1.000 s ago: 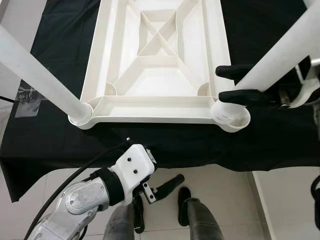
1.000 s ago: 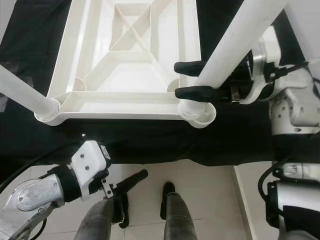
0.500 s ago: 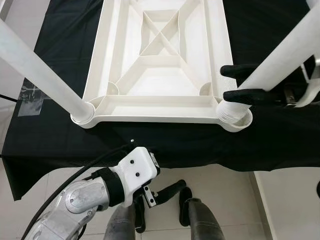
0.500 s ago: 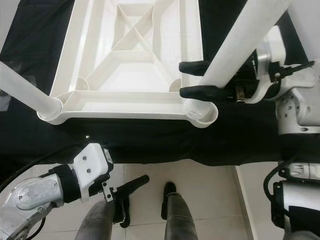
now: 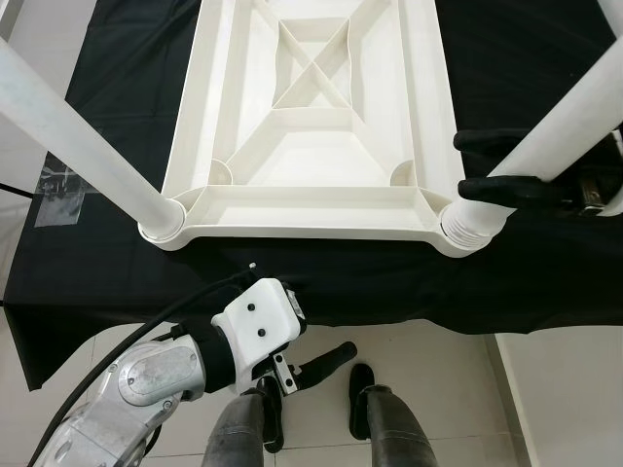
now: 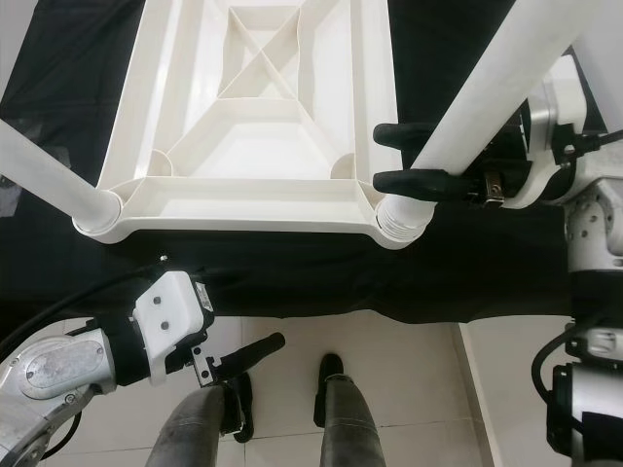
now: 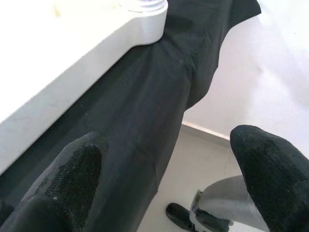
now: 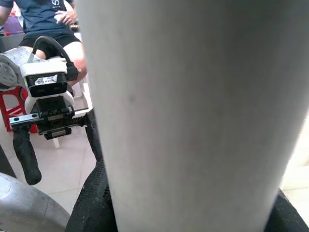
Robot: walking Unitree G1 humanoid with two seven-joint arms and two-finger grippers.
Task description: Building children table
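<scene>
right gripper (image 6: pixel 394 156) clamps white leg (image 6: pixel 477 92); since a moment ago its threaded end sits lower in near-right corner socket (image 5: pixel 472 226) of upturned tabletop (image 5: pixel 302 117). you likely twist next. left gripper (image 5: pixel 326 365) open, idle over floor.

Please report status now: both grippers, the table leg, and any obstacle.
Right gripper shut on white leg, foot at corner socket. Left gripper open, idle below black cloth. Nothing blocking the socket.

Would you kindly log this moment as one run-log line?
right gripper: shut on table leg at corner socket | left gripper: open, idle below tabletop
</scene>
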